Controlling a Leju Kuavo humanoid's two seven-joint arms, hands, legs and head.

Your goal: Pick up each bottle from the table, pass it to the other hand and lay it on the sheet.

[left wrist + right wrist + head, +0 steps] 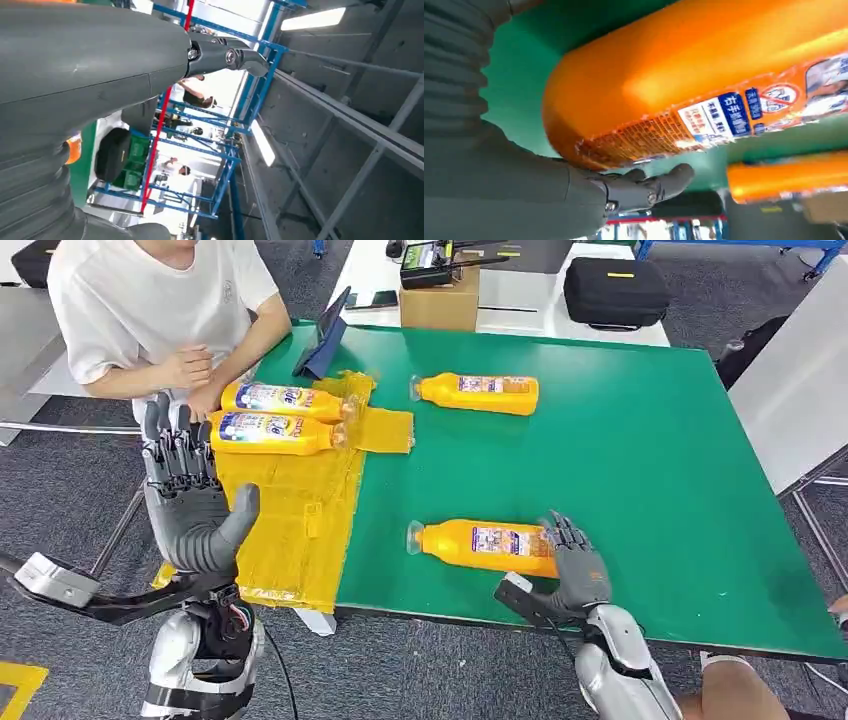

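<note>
At six o'clock on the green tabletop point(640, 470), the right hand point(572, 565) is open beside the base end of the near bottle point(480, 545), fingers not yet wrapped round it. The left hand point(190, 495) waits released over the sheet point(290, 510) (two bottles lie there). A shallow end grip could let the smooth bottle roll or slip.

My left hand point(190, 502) is raised upright, palm facing inward, fingers extended and apart, thumb angled out; nothing in it. Left forearm rises from below, wrist straight. My right hand point(573, 562) is low and reaches forward, fingers point(664, 182) open and nearly straight beside the base end of the near bottle point(480, 545), not yet gripping it. Firm grip not confirmed. Right forearm angles in from lower right.
</note>
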